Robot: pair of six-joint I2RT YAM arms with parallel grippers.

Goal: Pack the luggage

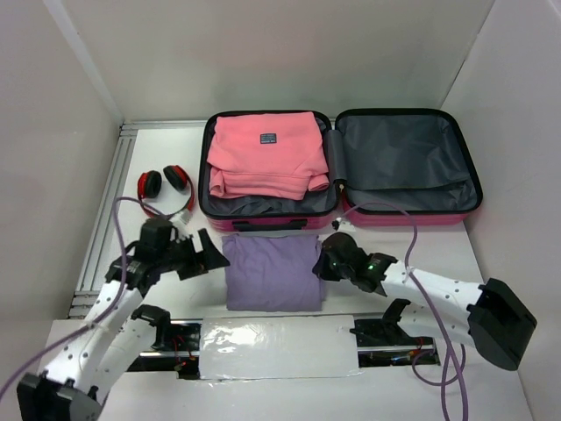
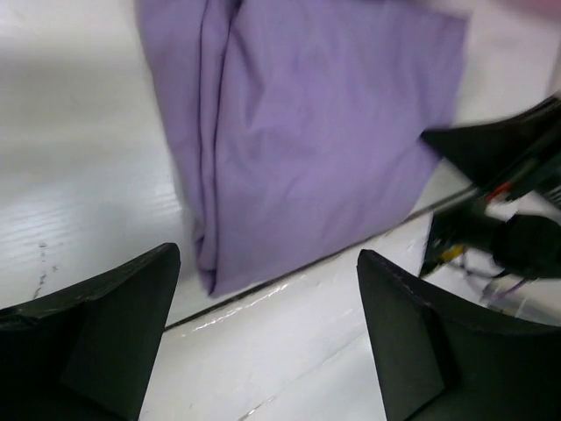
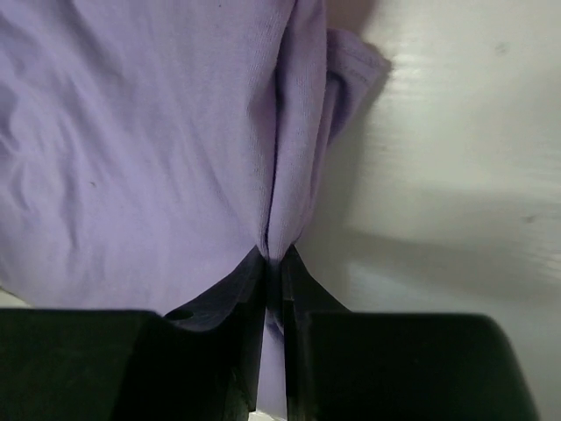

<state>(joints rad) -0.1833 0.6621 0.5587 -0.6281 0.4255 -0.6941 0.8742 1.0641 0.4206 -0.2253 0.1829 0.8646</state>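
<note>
The luggage (image 1: 403, 209) lies open at the back of the table, pink shell with grey lining. A folded pink garment (image 1: 266, 153) fills its left half; the right half holds only lining. A folded purple garment (image 1: 272, 270) lies on the table in front of the luggage; it also shows in the left wrist view (image 2: 307, 132) and right wrist view (image 3: 158, 149). My right gripper (image 1: 321, 265) is shut on the purple garment's right edge, pinching a fold (image 3: 275, 259). My left gripper (image 1: 215, 252) is open and empty, just left of the purple garment (image 2: 267, 338).
Red and black headphones (image 1: 164, 186) lie at the left of the luggage. A metal rail (image 1: 105, 210) runs along the left edge. White walls enclose the table. A shiny strip (image 1: 276, 346) lies between the arm bases.
</note>
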